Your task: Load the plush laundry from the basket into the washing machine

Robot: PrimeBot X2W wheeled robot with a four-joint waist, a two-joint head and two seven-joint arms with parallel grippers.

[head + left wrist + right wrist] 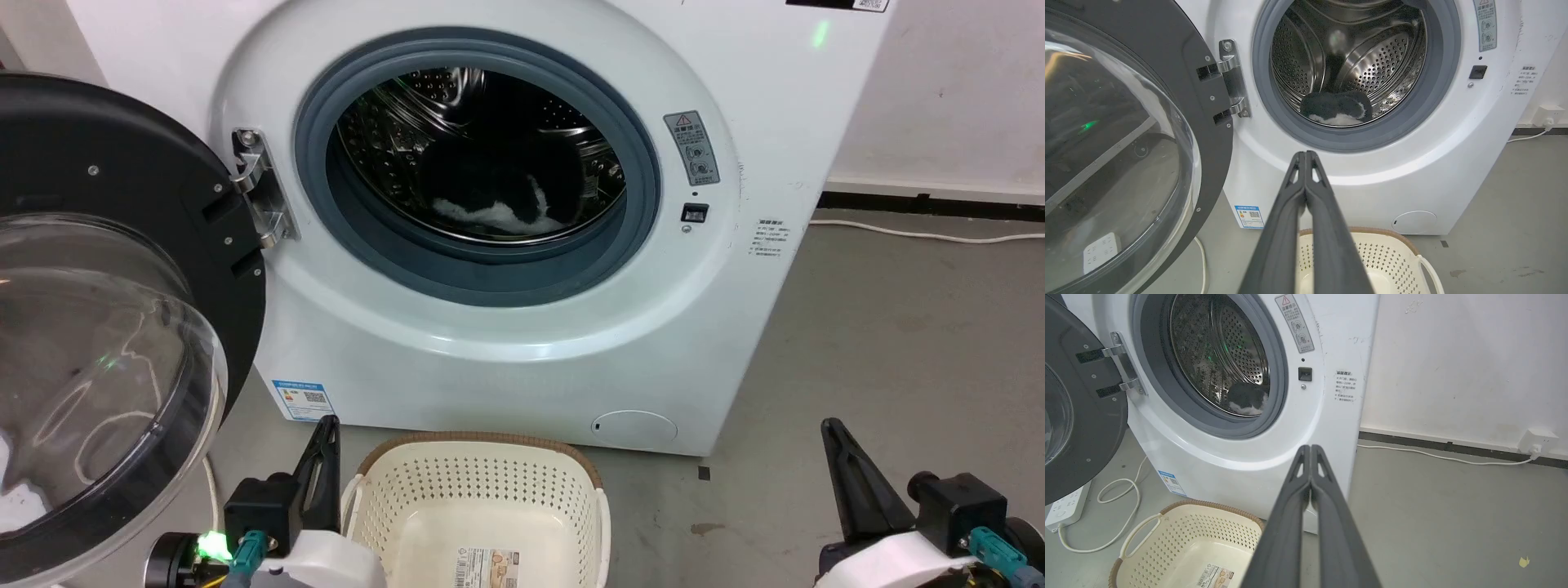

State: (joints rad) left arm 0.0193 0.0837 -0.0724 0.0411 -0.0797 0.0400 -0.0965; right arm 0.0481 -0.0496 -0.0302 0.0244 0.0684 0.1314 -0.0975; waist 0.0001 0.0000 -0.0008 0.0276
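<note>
Plush laundry [498,208] lies at the bottom of the steel drum [392,139] inside the washing machine [490,359], a black fluffy heap with white furry patches facing the opening. From the left wrist view the same bundle [1337,109] sits low in the perforated drum, behind the lower lip of the grey door seal [1355,141]. In the right wrist view it shows as a small dark and white lump [1247,401] past the seal.

The black-framed door [122,155] with its clear dome stands swung wide to the robot's left, hanging on a metal hinge [261,188].

On the grey floor [898,343] just in front of the machine stands the basket [482,445], cream-white with a brown woven-look rim. Its perforated walls and bare bottom are visible, and a paper label [487,566] lies flat on the bottom.

The left claw [328,433] hangs just left of the basket's rim, fingers pointing up at the machine. In the left wrist view its two dark fingers [1290,204] are pressed together with nothing between them. The right claw [831,433] hangs over bare floor, well apart from the basket on its right side. The right wrist view shows its fingers [1331,506] likewise closed on nothing.

A white power strip [1065,504] and a looped white cable [1118,498] lie on the floor under the open door. Another cable [1433,455] runs along the wall to a socket [1537,441].
</note>
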